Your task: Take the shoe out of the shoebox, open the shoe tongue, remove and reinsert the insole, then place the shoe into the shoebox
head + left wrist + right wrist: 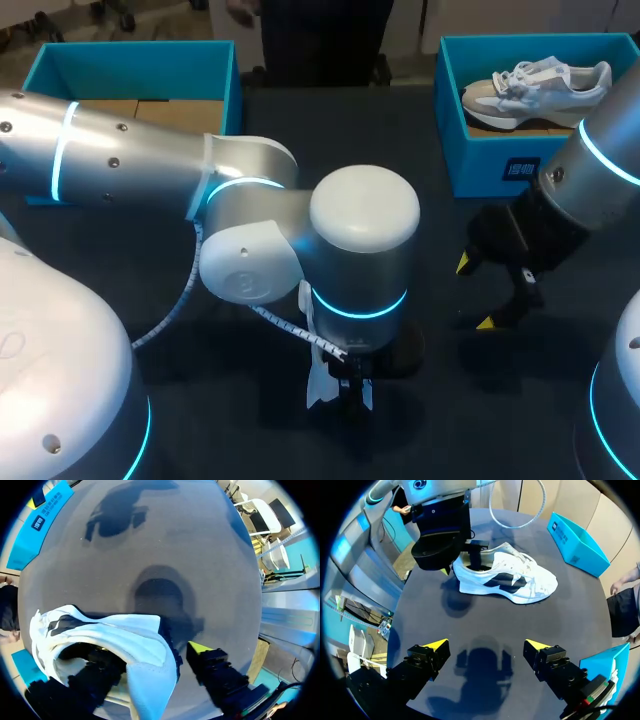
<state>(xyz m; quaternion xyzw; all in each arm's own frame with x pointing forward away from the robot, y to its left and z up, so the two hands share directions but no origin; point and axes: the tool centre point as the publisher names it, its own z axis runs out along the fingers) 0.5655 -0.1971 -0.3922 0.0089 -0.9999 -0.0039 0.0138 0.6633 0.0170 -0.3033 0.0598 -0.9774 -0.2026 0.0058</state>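
The right pincer point(486, 645) hangs over bare desk point(230, 420) with its two yellow tips wide apart and nothing between them. Its shadow lies on the dark surface directly under it.

Ahead of it, towards the left, a white shoe point(505, 575) with a dark navy side marking stands on its sole at the near middle of the desk. It is apart from the right pincer.

The left pincer point(150, 656) sits at the shoe's heel end, coming down onto the ankle opening from above. In the left wrist view the white heel collar fills the space in front of that camera. Whether this pincer is clamped on the heel or merely straddles it, I cannot tell. In the head view the left arm point(150, 165) comes in from the left and bends down over the middle. Its broad wrist hides nearly all of the shoe.

At the far right of the desk stands the blue shoebox point(500, 160), open. A second, pale grey and white shoe point(540, 90) lies inside it. At the far left stands another open blue box point(130, 65) with brown card showing inside. Both boxes are well apart from the white shoe.
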